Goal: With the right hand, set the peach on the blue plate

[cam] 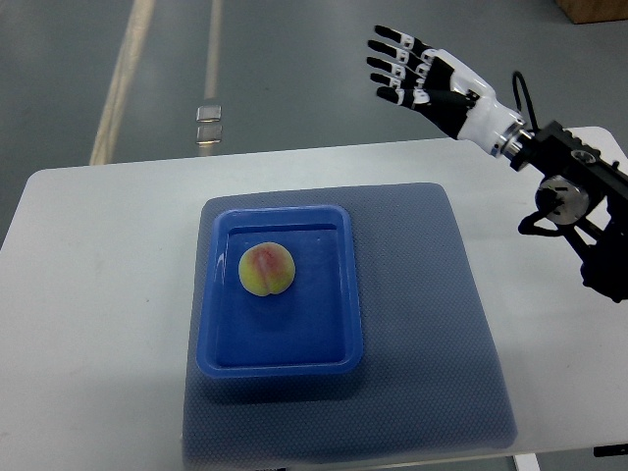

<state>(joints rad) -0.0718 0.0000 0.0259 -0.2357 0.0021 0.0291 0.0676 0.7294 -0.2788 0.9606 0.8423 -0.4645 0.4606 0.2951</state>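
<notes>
Item one, plate [279, 365]: blue, rectangular, sitting on the left half of the mat [422, 324], which covers the middle of the tabletop [98, 294]. Item two, peach [267, 270]: yellow with a red blush, lying inside the plate, toward its far-left corner, clear of the rim. By this view you may judge the placing done. Item three, right hand [417, 78]: raised past the tabletop's far-right corner, over the floor, fingers spread apart and holding nothing, well apart from the peach. Left arm: none listed. For the step in hand, you should carry the arm up and off to the right, never low across the plate, so that no finger knocks the rim or sets the peach rolling. Surface: white tabletop, rounded corners, dark blue textured mat lying flat. Room: grey floor [294, 59] beyond the far edge, two pale lines running across it at left, a small shiny fitting [209, 124] near them.
</notes>
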